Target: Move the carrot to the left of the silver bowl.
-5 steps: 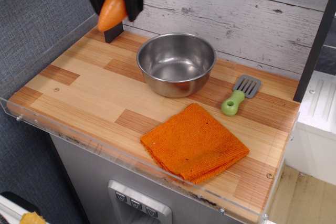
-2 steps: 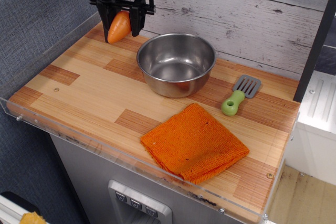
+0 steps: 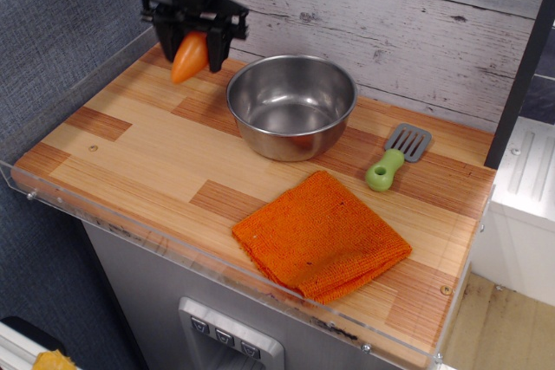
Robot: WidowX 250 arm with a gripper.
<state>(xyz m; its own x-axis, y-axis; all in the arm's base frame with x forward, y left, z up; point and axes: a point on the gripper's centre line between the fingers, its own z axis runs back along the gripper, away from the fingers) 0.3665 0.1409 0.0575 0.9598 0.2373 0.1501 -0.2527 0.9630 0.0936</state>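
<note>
Here, one tool clamping one carrot, seemingly airborne, beside one silver bowl

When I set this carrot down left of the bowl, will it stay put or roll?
The carrot is a smooth, glossy tapered cone, so laid on its side it will probably roll in a short arc. It looks like light plastic, so a nudge from the opening gripper could shift it. The wooden counter looks flat, which should limit travel.

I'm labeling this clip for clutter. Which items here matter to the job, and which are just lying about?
Job: carrot, held in the pincer; silver bowl.
Lying about: orange cloth; green-handled spatula.
</note>
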